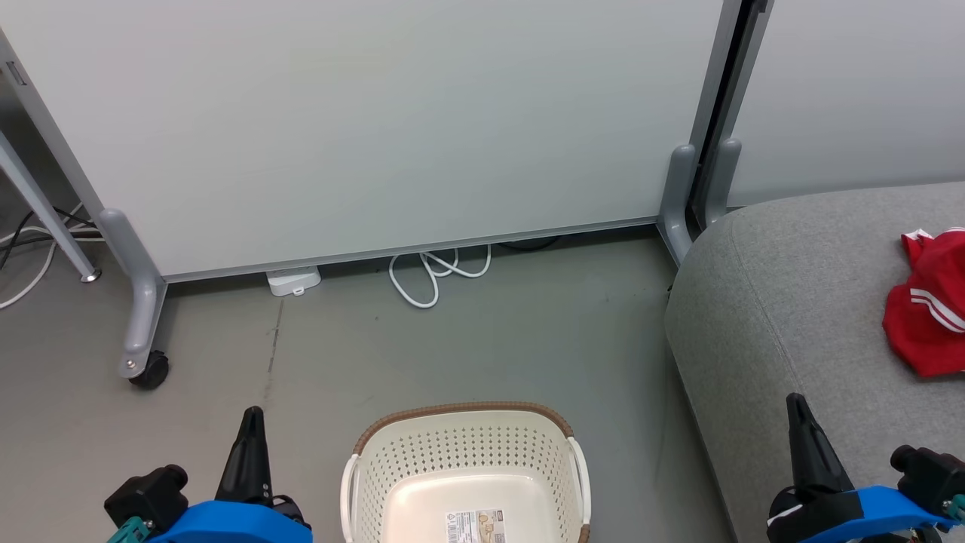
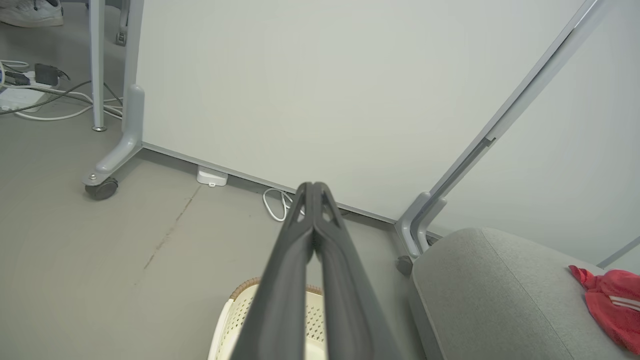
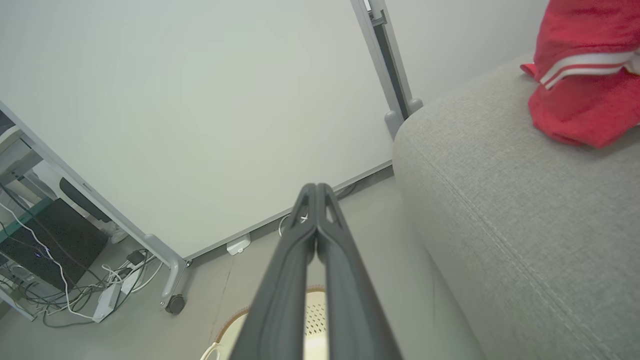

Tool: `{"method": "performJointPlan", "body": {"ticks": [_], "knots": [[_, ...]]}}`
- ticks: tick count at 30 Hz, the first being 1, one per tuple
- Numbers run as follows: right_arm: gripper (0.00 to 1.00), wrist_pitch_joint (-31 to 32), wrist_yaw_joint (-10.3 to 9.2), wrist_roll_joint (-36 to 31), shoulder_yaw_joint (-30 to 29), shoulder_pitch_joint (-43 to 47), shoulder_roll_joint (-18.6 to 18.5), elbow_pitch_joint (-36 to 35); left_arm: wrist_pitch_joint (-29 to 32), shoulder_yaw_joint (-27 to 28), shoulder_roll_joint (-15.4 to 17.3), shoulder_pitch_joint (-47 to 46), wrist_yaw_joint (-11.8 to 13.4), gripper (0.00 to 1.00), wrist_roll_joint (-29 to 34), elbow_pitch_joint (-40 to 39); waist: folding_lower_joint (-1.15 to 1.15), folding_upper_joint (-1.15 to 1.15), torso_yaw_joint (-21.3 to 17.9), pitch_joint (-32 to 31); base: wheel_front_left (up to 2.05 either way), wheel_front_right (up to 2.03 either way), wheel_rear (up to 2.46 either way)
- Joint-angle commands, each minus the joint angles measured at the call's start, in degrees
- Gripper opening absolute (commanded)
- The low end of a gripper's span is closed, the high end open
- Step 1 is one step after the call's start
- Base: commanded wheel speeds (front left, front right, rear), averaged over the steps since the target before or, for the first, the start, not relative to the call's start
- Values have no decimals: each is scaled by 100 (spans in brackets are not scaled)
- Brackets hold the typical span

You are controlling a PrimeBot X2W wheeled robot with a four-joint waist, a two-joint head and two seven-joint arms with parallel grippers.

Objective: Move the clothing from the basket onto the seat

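Note:
The cream basket (image 1: 465,452) with a brown rim stands on the floor at the bottom middle, and its base shows a label sticker with no fabric in it. Red clothing (image 1: 931,302) with white stripes lies on the grey seat (image 1: 791,302) at the right. My left gripper (image 1: 252,413) is shut and empty, left of the basket. My right gripper (image 1: 795,400) is shut and empty over the seat's front edge. In the left wrist view the shut fingers (image 2: 313,187) point over the basket (image 2: 240,310) toward the partition. The right wrist view shows the clothing (image 3: 585,75) on the seat (image 3: 500,175).
A pale partition panel (image 1: 377,113) on castor feet (image 1: 147,369) stands behind the basket. A white cable loop (image 1: 433,275) and a small white box (image 1: 294,280) lie at its base. More cables (image 3: 75,290) lie on the floor at the left.

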Motion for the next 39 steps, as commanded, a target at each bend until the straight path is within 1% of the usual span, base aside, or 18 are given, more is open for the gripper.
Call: {"method": "performJointPlan", "body": {"ticks": [1, 20, 39], "knots": [[0, 51, 0, 225, -17, -155, -6, -105, 45, 59, 3, -212, -2, 0, -219, -118, 0, 0, -2, 3, 0, 0, 0], [0, 466, 0, 1855, -78, -274, 4, -146, 464, 231, 4, -330, -4, 0, -1842, -199, 0, 0, -41, 45, 0, 0, 0], [0, 814, 1, 3190, -133, -362, 12, -175, 811, 370, 4, -425, -7, 0, -3174, -268, 0, 0, -80, 88, 0, 0, 0]]}}
